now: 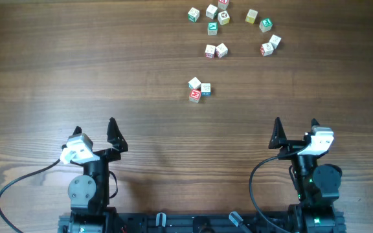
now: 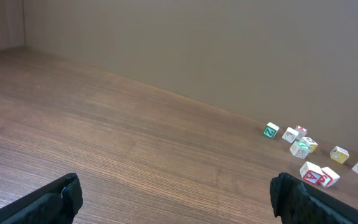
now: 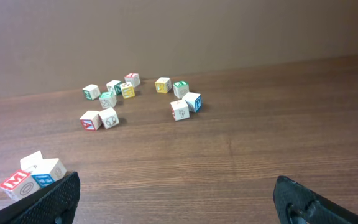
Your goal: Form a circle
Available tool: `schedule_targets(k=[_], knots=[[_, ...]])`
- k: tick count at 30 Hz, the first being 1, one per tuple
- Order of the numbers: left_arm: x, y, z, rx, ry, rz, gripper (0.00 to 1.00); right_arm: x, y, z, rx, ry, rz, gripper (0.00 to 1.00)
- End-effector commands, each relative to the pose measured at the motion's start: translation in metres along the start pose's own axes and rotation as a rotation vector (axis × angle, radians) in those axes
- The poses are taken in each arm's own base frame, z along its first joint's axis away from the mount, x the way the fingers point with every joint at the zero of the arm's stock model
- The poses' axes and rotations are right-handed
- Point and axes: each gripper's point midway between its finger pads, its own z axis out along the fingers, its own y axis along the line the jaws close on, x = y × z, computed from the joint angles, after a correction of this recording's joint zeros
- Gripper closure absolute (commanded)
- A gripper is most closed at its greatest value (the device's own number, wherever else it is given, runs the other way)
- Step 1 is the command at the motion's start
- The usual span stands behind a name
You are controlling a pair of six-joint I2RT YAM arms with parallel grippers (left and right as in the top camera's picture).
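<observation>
Three tiny letter cubes sit bunched mid-table: a white one [image 1: 195, 83], a blue-lettered one [image 1: 205, 88] and a red-lettered one [image 1: 195, 96]. In the right wrist view the same group [image 3: 35, 172] lies just beyond my left-hand fingertip [image 3: 55, 199]. No circle of cubes shows in any view. My left gripper [image 1: 94, 126] [image 2: 176, 196] and right gripper [image 1: 295, 123] [image 3: 176, 199] hover near the table's front edge, both open with only bare wood between their fingers, well short of the cubes.
Several more letter cubes lie scattered at the far side: a pair [image 1: 215, 50] [image 3: 99, 119], a cluster [image 1: 211, 14] [image 3: 114, 90] and a looser group to the right [image 1: 267, 35] [image 3: 182, 99]. Some cubes [image 2: 300, 146] show at the right of the left wrist view.
</observation>
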Motion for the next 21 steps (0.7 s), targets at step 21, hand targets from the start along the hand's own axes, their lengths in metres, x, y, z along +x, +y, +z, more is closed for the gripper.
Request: schedule_targets(k=[21], knots=[[0.002,-0.002,0.000,0.012,-0.001,0.020,0.00,-0.031,0.004,-0.011,-0.021,-0.143,-0.013,0.00]])
